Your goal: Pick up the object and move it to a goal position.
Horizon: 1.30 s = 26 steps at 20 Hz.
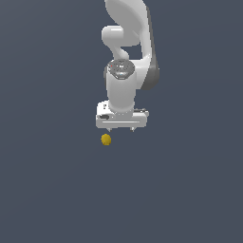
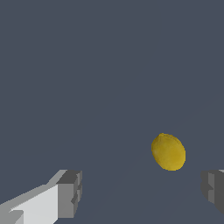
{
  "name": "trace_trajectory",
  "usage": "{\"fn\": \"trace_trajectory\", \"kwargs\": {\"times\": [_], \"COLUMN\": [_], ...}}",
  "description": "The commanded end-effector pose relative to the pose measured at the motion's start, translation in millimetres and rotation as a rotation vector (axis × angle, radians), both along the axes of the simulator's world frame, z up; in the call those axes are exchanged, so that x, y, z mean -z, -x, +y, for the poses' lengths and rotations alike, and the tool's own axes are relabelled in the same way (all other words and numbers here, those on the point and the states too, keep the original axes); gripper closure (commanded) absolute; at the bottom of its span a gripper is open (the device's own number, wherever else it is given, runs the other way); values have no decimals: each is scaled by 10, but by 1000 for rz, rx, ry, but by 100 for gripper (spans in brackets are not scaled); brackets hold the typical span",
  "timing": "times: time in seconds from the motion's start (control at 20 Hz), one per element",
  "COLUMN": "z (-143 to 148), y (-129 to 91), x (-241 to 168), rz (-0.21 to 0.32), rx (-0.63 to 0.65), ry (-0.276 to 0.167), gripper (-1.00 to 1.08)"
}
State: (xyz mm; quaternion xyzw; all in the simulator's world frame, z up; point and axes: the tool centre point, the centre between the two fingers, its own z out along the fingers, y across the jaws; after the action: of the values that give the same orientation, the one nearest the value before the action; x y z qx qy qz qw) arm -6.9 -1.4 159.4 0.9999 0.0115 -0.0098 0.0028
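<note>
The white claw (image 1: 121, 128) hangs wide open and holds nothing. The little yellow lemon (image 1: 106, 139) sits on the gray floor (image 1: 52, 190) just below it, not touching.

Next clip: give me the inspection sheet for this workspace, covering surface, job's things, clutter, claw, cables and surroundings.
Surface: plain dark grey-blue ground, no markings seen.
Job's things: small mustard-yellow lemon, free, not held; goal position not marked.
Clutter: nothing seen.
Claw: white claw open, fingers spread; in the wrist view the lemon sits off-centre, nearer one finger, ahead of the tips.
Cables: nothing seen.
Surroundings: only the white arm; nothing else seen.
</note>
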Motion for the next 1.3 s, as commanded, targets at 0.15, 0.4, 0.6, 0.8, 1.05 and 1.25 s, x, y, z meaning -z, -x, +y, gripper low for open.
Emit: {"fn": "trace_trajectory", "kwargs": {"times": [0.15, 0.4, 0.6, 0.8, 1.05, 1.25], "z": [-25, -118, -119, -169, -305, -482], "y": [-18, -81, -80, -67, -18, 62], "x": [-46, -231, -228, -150, 74, 346], "rz": [-4, -20, -20, -20, -20, -20], "rx": [1, 2, 3, 35, 124, 237], "ry": [2, 11, 10, 8, 1, -4], "gripper": [-92, -92, -92, -92, -92, -92]}}
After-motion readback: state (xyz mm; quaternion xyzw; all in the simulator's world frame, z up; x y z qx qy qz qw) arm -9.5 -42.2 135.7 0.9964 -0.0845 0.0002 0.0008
